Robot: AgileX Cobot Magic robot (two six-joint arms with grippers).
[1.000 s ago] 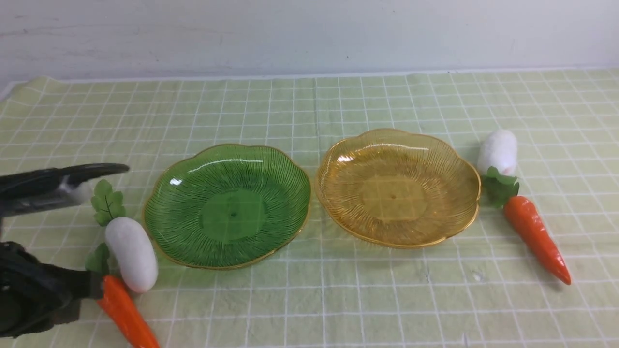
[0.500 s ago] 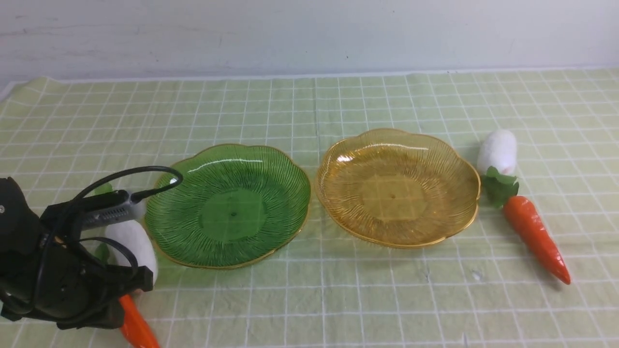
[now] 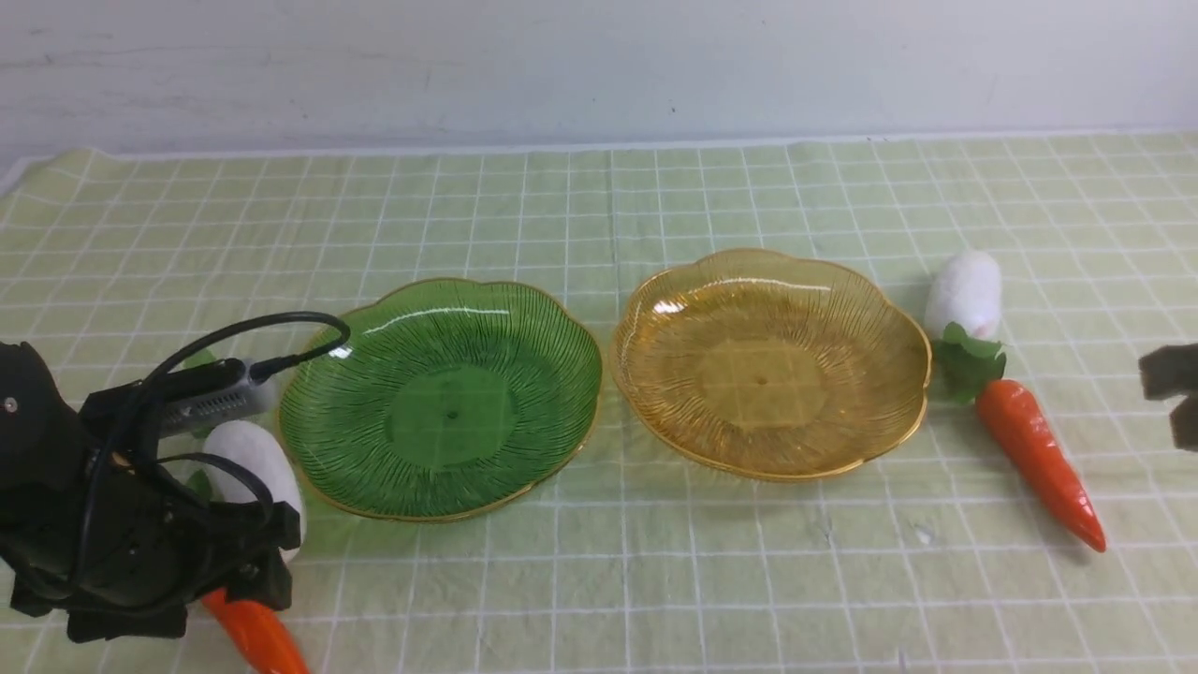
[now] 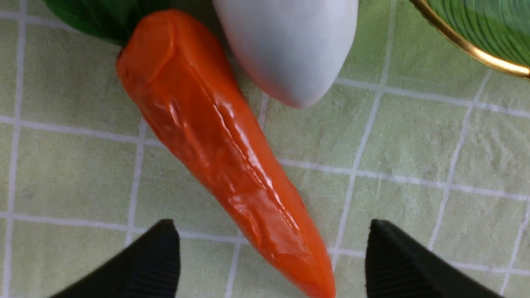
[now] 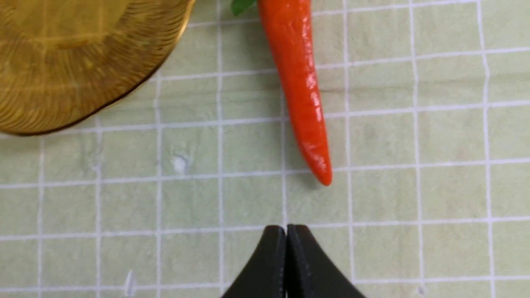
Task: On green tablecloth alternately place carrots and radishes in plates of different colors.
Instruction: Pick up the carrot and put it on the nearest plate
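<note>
Left wrist view: left gripper spread wide around the carrot, holding nothing.

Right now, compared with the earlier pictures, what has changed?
The left gripper came in rightward over the left carrot and opened; it holds nothing. The right arm entered at the right edge. The radishes, both carrots, the green plate and the amber plate stayed put.

So the counter's got a gridded green tablecloth on it, with carrots, radishes and an amber plate around the green plate.
</note>
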